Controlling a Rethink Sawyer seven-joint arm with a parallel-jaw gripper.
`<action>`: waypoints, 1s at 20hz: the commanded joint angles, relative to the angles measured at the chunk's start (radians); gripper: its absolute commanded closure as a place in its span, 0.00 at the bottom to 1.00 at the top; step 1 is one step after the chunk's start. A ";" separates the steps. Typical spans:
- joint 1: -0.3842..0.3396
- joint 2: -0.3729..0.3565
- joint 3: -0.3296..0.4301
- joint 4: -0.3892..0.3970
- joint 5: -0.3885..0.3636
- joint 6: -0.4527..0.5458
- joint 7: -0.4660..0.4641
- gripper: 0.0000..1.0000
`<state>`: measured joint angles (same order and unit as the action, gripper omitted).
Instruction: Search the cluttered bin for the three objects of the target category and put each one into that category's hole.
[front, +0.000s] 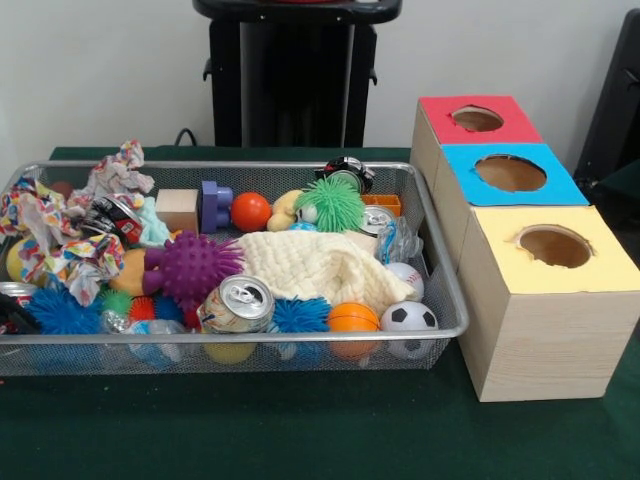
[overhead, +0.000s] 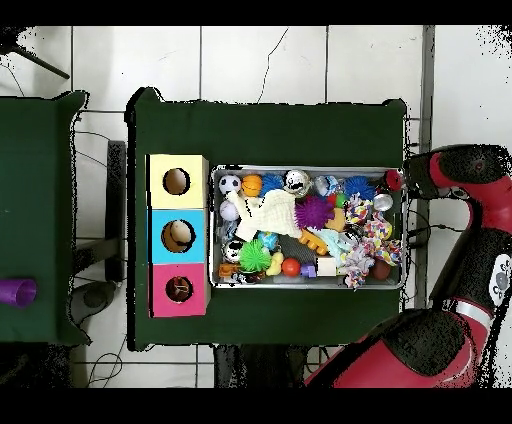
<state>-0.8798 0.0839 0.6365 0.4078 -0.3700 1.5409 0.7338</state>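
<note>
three holes are waiting in the row of box tops beside the wire mesh bin (front: 430, 215): the red-topped box (front: 478, 120), the blue-topped box (front: 511, 173) and the yellow-topped wooden box (front: 553, 247). in the overhead view something pale seems to lie inside the blue hole (overhead: 179, 235), and maybe something in the other two, but it is too small to tell what, so i cannot say if any object is already delivered.

the bin is full to the rim. in it i see a crushed silver drink can (front: 237, 303), a cream knitted cloth (front: 315, 265), a purple spiky rubber ball (front: 192, 267), a green spiky ball (front: 330, 204), an orange mini basketball (front: 353, 318), a small soccer ball (front: 409, 317), a plain orange ball (front: 250, 211), a wooden cube (front: 177, 209) and colourful crumpled paper (front: 60, 240). the task sentence does not name the target category, so i cannot tell which three things are wanted; they should be somewhere in this heap, some perhaps buried.

the red and black robot arm (overhead: 470, 200) curves past the bin's side in the overhead view, well away from the boxes. its claw is barely visible at the far left edge of the front view, so i cannot tell if it is released or clenched.

in my judgement the task is at its start or early: searching, picking and dropping are mostly left to do.
</note>
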 joint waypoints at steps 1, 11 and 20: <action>-0.017 0.067 0.000 0.053 -0.074 -0.350 -0.214 0.00; -0.016 0.063 -0.015 0.060 -0.071 -0.357 -0.173 1.00; -0.013 0.020 -0.033 0.129 -0.033 -0.405 -0.106 1.00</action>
<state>-0.8905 0.0784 0.6231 0.4157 -0.3667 1.4685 0.7335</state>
